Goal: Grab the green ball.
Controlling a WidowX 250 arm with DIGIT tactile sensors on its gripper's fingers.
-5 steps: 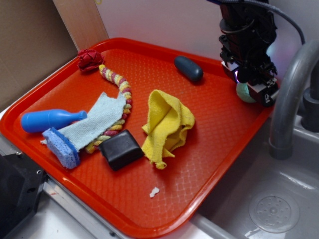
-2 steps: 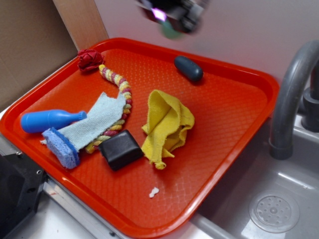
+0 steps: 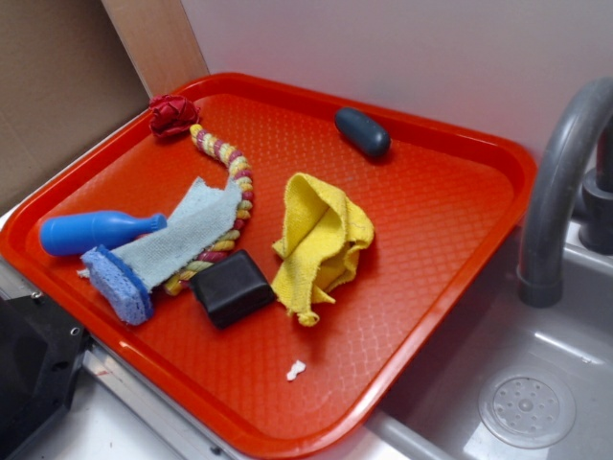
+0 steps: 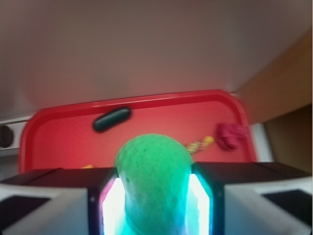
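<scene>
Green ball point(image 4: 152, 181) is sitting bottom centre of the wrist view, clamped between the two finger pads point(image 4: 110, 208) of the gripper point(image 4: 153, 205), pads glowing white-cyan against both its sides. Fingers are closing on it, open just to the ball's width. Above it in the frame the red tray point(image 4: 58, 147) is showing blurred, its far rim running under a pale wall. A dark oval capsule point(image 4: 112, 119) is lying near that rim, upper left of the ball; a red knot point(image 4: 230, 135) is sitting at right, near the tray's corner.

Exterior view: neither ball nor gripper is showing here. Tray rim point(image 3: 436, 129) is running close under the wall at the top; right edge is sitting beside a grey faucet point(image 3: 560, 182) and sink point(image 3: 536, 383). Far right part of the tray is lying open. The rest is crowded: rope toy point(image 3: 230, 172), blue bottle point(image 3: 91, 231), blue sponge point(image 3: 117, 283), pale cloth point(image 3: 187, 230), black block point(image 3: 233, 287), yellow cloth point(image 3: 319, 240). Capsule point(image 3: 362, 131) is lying near the top rim.
</scene>
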